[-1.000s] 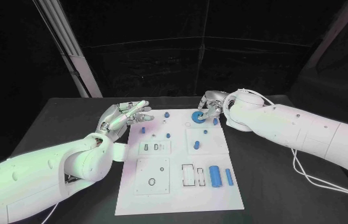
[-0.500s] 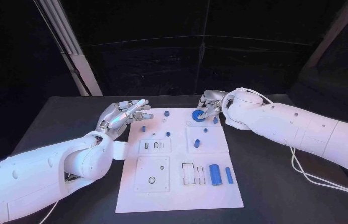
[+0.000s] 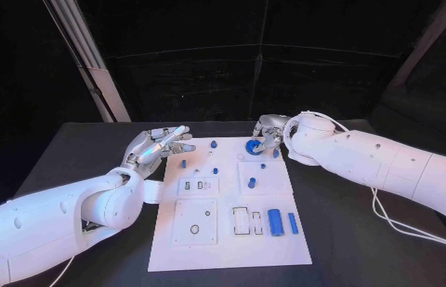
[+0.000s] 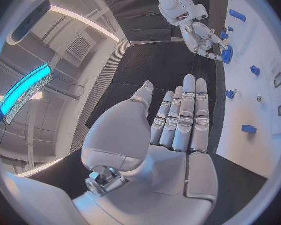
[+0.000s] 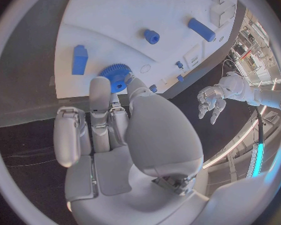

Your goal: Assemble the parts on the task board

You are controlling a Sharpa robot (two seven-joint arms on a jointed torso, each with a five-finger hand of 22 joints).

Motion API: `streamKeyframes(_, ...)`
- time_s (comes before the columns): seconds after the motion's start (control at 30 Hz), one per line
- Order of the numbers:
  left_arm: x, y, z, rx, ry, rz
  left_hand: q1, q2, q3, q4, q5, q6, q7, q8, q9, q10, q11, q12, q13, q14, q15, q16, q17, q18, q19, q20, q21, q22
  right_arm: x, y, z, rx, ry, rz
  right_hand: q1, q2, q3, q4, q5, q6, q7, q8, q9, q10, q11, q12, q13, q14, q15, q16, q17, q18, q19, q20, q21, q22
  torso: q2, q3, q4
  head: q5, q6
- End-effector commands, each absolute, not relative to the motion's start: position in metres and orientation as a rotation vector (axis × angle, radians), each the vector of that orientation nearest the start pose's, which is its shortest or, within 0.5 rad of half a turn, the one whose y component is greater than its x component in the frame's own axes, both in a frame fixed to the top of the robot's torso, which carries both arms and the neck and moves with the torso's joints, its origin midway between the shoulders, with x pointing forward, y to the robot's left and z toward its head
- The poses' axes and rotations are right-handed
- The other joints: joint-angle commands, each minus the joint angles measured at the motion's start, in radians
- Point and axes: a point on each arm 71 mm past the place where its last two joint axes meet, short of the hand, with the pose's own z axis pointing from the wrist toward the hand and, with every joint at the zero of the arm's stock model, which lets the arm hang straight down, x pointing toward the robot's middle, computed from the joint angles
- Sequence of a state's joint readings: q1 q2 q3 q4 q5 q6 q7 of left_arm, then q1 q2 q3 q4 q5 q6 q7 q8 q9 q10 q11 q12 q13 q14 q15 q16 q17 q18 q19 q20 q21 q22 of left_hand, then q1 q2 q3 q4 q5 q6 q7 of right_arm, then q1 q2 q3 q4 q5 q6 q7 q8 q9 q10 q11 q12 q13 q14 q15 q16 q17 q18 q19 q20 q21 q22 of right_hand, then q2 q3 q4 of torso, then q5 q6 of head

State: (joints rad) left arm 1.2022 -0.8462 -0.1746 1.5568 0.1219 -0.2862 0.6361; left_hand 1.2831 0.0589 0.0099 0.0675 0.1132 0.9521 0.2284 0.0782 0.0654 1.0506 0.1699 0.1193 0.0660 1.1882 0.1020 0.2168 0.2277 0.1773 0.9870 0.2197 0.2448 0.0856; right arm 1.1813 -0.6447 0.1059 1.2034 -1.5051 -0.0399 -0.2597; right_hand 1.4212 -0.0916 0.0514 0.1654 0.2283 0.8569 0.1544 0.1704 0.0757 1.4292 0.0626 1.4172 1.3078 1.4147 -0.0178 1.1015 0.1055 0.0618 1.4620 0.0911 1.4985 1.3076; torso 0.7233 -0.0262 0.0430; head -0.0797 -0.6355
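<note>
Parts, small and blue, sit scattered on the white task board point(image 3: 227, 248) in the middle of the black table point(image 3: 362, 235); no writing can be read on any of them. A blue toothed gear point(image 3: 252, 147) lies near the board's far edge, pinched by the right hand point(image 3: 269, 132). Two blue cylinders point(image 3: 276, 222) lie by the board's right edge. The left hand point(image 3: 156, 146) hovers off the far left corner, fingers straight, holding nothing.

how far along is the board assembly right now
Early, it seems. Small blue pegs stand on the task board. In hand: the right hand grips the blue gear at the far edge. Left: two blue cylinders lie loose near the front; the left hand holds nothing.
</note>
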Motion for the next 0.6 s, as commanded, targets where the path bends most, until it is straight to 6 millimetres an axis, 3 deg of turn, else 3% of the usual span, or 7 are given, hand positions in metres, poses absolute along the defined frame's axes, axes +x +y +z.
streamKeyframes(0.03,0.4653,0.2053,-0.2082,-1.134,1.314,-1.674,-0.001,0.009,-0.001,-0.008,-0.001,-0.007,0.000,-0.004,-0.001,-0.005,-0.003,-0.004,-0.001,-0.003,0.005,-0.007,0.001,0.006,0.005,0.000,-0.006,-0.001,0.5531,-0.2009,-0.1839,-0.081,1.853,0.381,0.007,0.003,0.000,-0.006,-0.007,0.010,0.000,0.007,0.001,0.002,0.002,0.003,0.056,-0.006,-0.002,0.003,-0.001,-0.021,0.012,-0.003,0.004,0.064,-0.001,-0.0003,0.0009,-0.002,-0.001)
streamKeyframes(0.6,0.4658,0.2061,-0.2087,-1.135,1.315,-1.671,0.000,0.010,-0.001,-0.010,-0.001,-0.007,-0.001,-0.004,-0.001,-0.006,-0.003,-0.004,-0.001,-0.003,0.005,-0.008,0.002,0.006,0.005,0.000,-0.007,-0.002,0.5501,-0.2002,-0.1867,-0.159,1.809,0.305,0.044,0.008,0.027,-0.056,-0.022,0.008,0.000,0.010,-0.003,-0.003,0.001,0.000,0.054,-0.010,-0.003,0.005,-0.009,-0.021,0.013,-0.004,0.004,0.067,-0.002,-0.0002,0.0020,-0.006,-0.007)
